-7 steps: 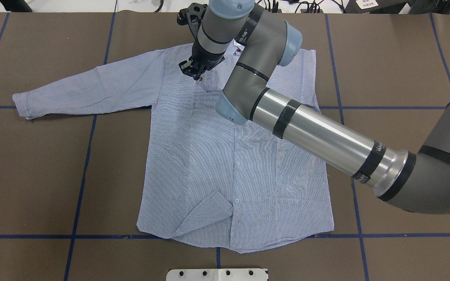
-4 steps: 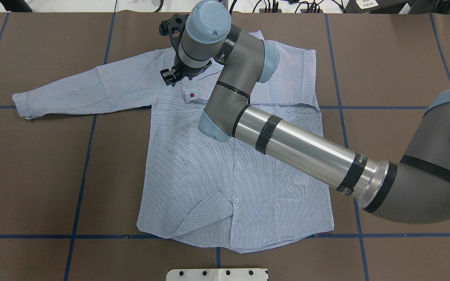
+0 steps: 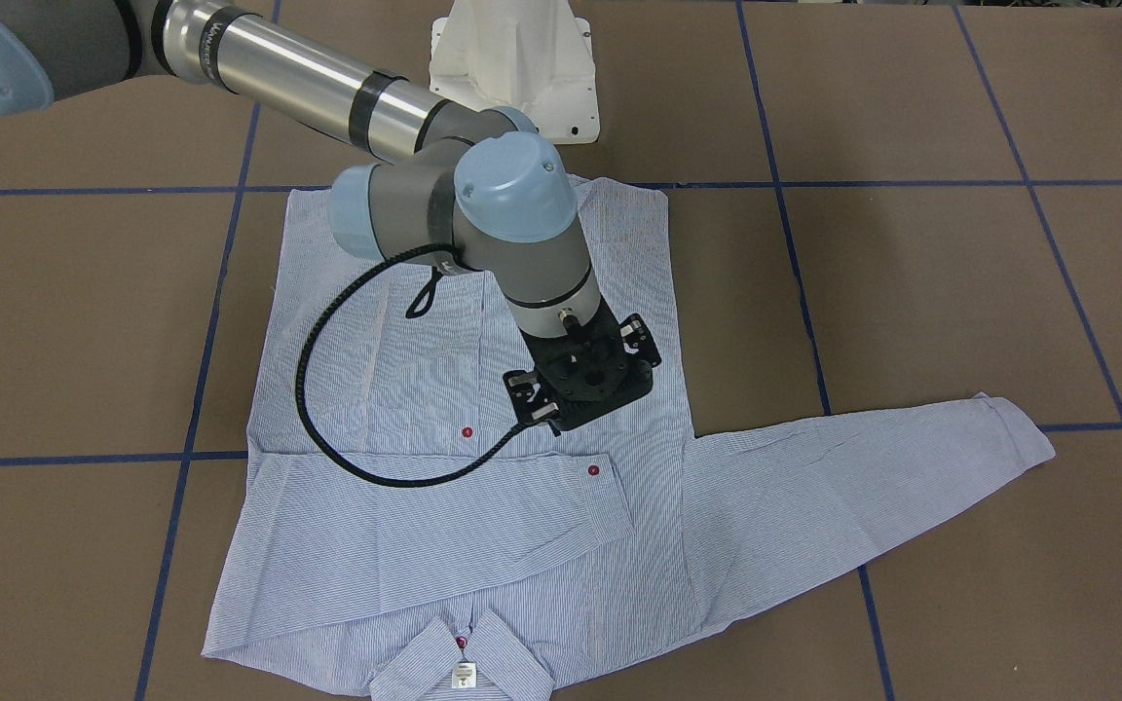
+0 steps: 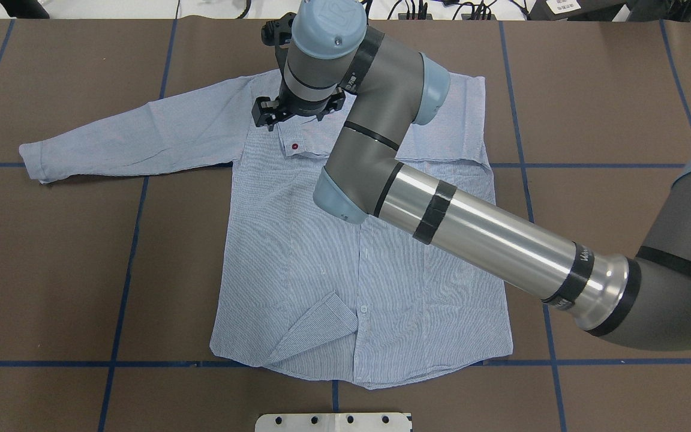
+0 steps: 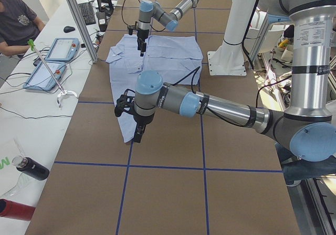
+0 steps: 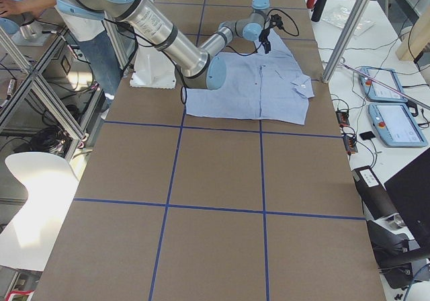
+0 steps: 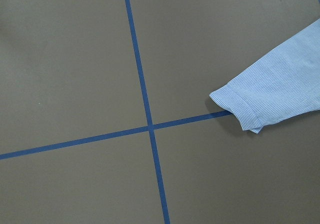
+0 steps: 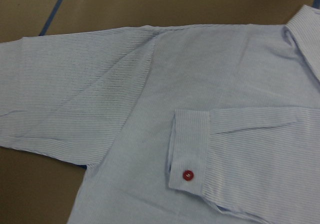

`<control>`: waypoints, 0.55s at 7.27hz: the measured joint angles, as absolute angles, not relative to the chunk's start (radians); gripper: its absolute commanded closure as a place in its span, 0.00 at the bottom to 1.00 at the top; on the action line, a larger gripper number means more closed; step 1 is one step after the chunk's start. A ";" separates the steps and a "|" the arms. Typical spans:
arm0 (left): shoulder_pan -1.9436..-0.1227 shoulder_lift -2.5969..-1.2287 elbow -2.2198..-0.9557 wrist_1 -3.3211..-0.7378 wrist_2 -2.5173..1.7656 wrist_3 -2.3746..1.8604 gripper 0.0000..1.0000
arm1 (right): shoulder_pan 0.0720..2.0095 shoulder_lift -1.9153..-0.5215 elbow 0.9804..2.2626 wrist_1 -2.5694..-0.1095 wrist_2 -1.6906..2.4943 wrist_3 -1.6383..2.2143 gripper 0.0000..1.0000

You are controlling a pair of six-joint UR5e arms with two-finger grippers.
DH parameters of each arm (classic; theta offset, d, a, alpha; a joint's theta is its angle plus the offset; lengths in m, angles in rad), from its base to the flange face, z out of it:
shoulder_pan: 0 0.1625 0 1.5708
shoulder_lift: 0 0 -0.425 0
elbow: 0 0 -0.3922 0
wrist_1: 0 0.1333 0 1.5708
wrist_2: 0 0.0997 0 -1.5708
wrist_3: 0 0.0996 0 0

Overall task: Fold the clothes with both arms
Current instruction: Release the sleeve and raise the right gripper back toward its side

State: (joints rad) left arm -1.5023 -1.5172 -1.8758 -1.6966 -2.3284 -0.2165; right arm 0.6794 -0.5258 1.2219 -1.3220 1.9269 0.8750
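- Step, as I read it: sleeve folding, half done. The shirt lies flat on the bench, front up, collar on the far side from my base.
- The sleeve on my right is laid across the chest. Its cuff with the red button ends near the shoulder on my left.
- The sleeve on my left stretches straight out over the bench, not yet folded.
- My right claw hovers over the upper chest, just beside the folded cuff and apart from the cloth. It carries nothing that I can see. Spread or pressed together: spread wide.
- My left claw hangs above the bench near the outstretched cuff, off to one side and not touching it. Its state: open, though it shows only in the side view.
- Next move, my guess: drop the left claw onto that cuff, pinch the thin cloth cleanly and carry it across the chest.
- A hem corner is flipped up and likely needs flattening later.
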 measured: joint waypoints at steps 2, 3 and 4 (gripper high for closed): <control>-1.374 -1.518 -1.849 -1.848 -2.320 -0.508 0.00 | 0.766 -0.657 1.430 -1.557 1.986 0.865 0.00; -1.335 -1.520 -1.789 -1.950 -2.307 -0.578 0.00 | 0.828 -0.741 1.511 -1.594 2.034 0.861 0.00; -1.316 -1.533 -1.688 -2.098 -2.298 -0.643 0.01 | 0.887 -0.823 1.588 -1.624 2.077 0.842 0.00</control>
State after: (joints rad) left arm -1.3160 -1.5328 -1.6880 -2.0984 -2.2981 -0.6430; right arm 0.8867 -0.8233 1.5882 -1.6239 2.0771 0.8424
